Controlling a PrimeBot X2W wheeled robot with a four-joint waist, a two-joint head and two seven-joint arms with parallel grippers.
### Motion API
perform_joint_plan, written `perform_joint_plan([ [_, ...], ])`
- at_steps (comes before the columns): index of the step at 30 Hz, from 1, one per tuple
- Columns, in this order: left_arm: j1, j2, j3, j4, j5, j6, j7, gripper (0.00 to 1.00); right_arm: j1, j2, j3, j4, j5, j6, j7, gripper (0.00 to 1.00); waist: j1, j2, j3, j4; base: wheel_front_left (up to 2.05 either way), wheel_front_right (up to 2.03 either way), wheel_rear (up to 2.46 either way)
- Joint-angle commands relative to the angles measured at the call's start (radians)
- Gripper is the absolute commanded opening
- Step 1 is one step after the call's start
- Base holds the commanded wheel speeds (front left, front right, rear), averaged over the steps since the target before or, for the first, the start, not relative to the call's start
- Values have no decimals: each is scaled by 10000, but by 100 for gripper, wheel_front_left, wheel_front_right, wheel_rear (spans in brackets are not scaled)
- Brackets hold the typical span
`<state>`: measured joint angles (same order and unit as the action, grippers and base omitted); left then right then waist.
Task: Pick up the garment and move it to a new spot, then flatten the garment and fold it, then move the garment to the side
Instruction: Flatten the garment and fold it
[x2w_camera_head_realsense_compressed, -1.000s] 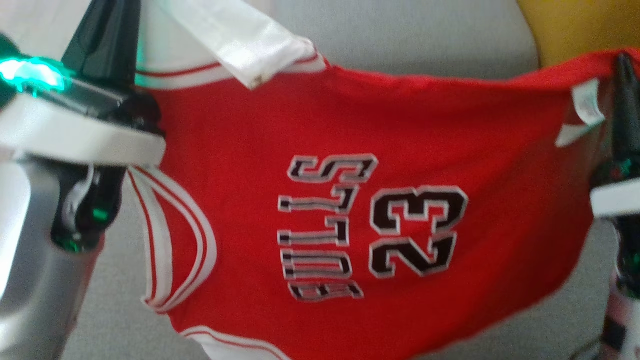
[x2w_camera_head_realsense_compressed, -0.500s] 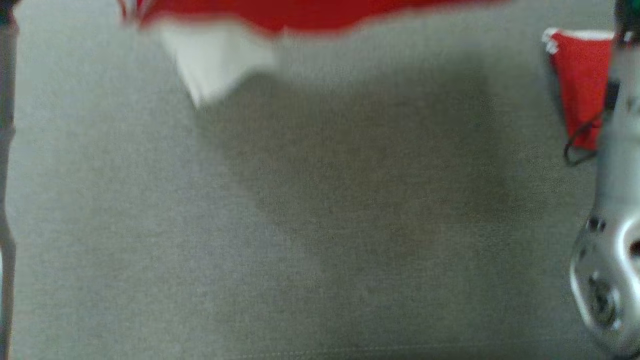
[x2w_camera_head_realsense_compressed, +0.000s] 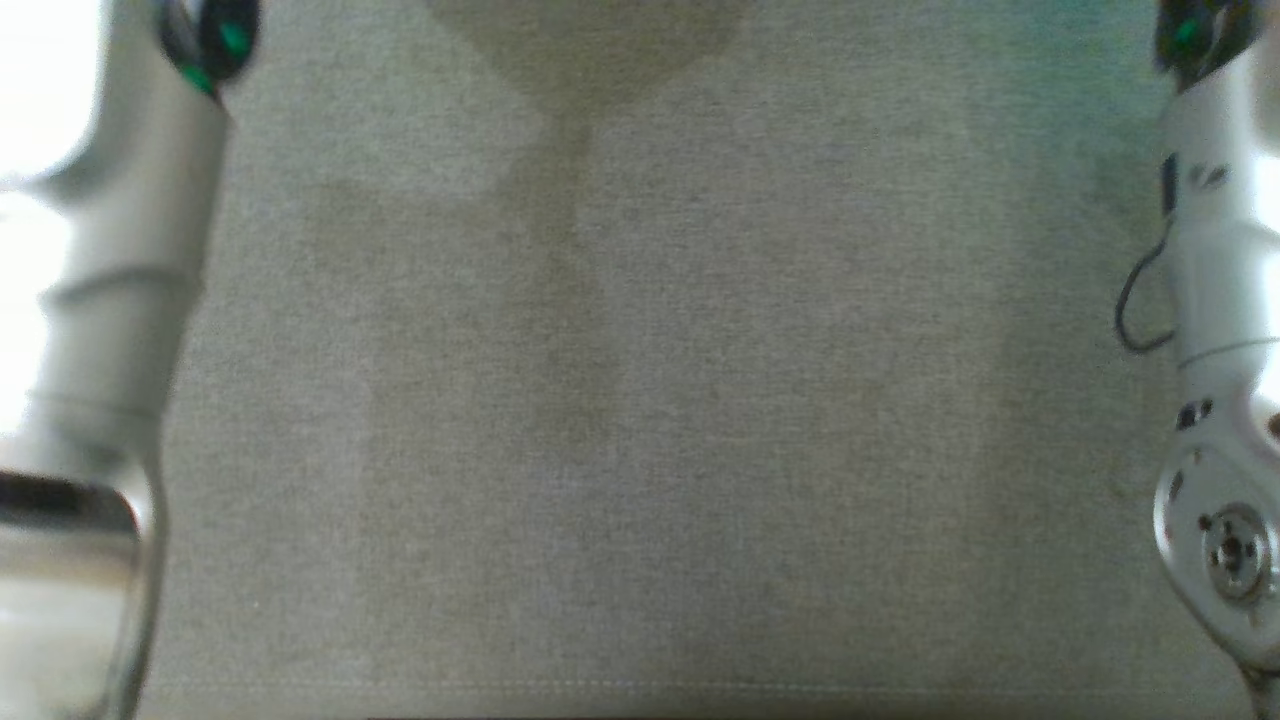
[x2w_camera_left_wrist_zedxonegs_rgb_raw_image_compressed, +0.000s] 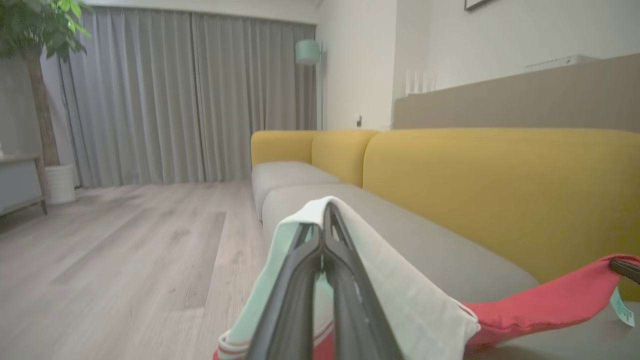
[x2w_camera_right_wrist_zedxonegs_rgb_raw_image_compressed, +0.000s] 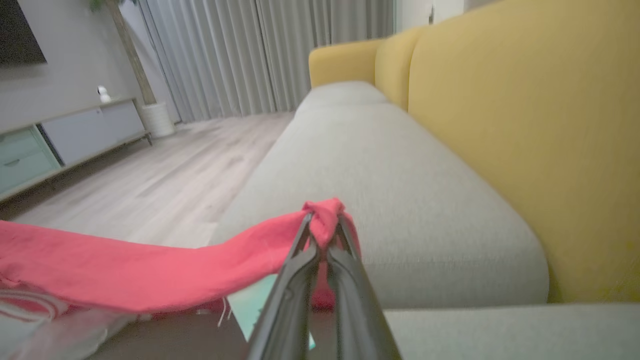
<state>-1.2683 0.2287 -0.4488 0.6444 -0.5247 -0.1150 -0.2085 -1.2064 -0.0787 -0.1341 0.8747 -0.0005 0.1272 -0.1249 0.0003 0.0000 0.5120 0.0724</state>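
In the head view, the pale left forearm (x2w_camera_head_realsense_compressed: 120, 260) is seen along the left edge, the grey seat cushion (x2w_camera_head_realsense_compressed: 640, 400) lies across the middle, and the pale right forearm (x2w_camera_head_realsense_compressed: 1215, 260) stands at the right edge. A soft shadow is cast on the upper middle of the cushion.

In the left wrist view, a potted plant (x2w_camera_left_wrist_zedxonegs_rgb_raw_image_compressed: 37, 60) is seen at the far left, with grey curtains (x2w_camera_left_wrist_zedxonegs_rgb_raw_image_compressed: 175, 95) beside it and a wooden floor (x2w_camera_left_wrist_zedxonegs_rgb_raw_image_compressed: 125, 250) below. In the middle, the left pincer (x2w_camera_left_wrist_zedxonegs_rgb_raw_image_compressed: 325, 216) is pressed together on a white part of the garment (x2w_camera_left_wrist_zedxonegs_rgb_raw_image_compressed: 540, 302), which is draped over both sides of the fingers. From there the red part of the garment is stretched to the right, above the grey cushion, as far as the right edge, where a small label (x2w_camera_left_wrist_zedxonegs_rgb_raw_image_compressed: 621, 307) hangs from it. The yellow backrest (x2w_camera_left_wrist_zedxonegs_rgb_raw_image_compressed: 500, 200) is seen behind it.

In the right wrist view, a low cabinet (x2w_camera_right_wrist_zedxonegs_rgb_raw_image_compressed: 65, 135) stands at the left against the wall. The red cloth is drawn in from the lower left, clear of the cushion, up to the centre. There the right pincer (x2w_camera_right_wrist_zedxonegs_rgb_raw_image_compressed: 324, 227) is clamped on a bunched red edge, which sticks up between its tips. The cushion and backrest run along the right.
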Motion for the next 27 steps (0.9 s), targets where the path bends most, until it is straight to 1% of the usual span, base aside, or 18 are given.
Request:
perform_joint_plan([
  [1,-4,345,161,-251,-89,-43,-119,0,-9,190,128,-142,-55,35,-203,0,-3,0,93,101,0,0,0],
  [3,492,279,138,-283,-317,-84,-276,0,215,203,161,283,49,35,-504,0,-3,0,86,133,0,0,0],
  [6,1315,332,136,-563,-617,-121,-415,0,553,219,264,678,355,35,-856,0,-3,0,-6,139,0,0,0],
  [12,3128,473,255,-1443,-1321,-146,-501,0,1551,193,342,688,1364,35,-1247,0,-3,0,-500,155,0,0,0],
  [15,4144,547,205,-1980,-1599,-150,-511,0,2259,175,412,387,1914,35,-1313,0,-3,0,-856,144,0,0,0],
  [19,5661,704,180,-2905,-1669,-98,-522,0,3556,188,610,-233,2744,35,-1344,0,-3,0,-1484,152,0,0,0],
  [21,6479,783,175,-3508,-1621,33,-525,0,4275,202,673,-648,3285,35,-1348,0,-3,0,-1799,174,0,0,0],
  [24,7763,909,237,-4501,-1620,335,-528,0,5417,201,848,-1354,3791,35,-1328,0,-3,0,-2252,205,0,0,0],
  [27,9017,1152,209,-5335,-1510,684,-529,0,6562,205,976,-2084,4176,35,-1169,0,-3,0,-2742,223,0,0,0],
])
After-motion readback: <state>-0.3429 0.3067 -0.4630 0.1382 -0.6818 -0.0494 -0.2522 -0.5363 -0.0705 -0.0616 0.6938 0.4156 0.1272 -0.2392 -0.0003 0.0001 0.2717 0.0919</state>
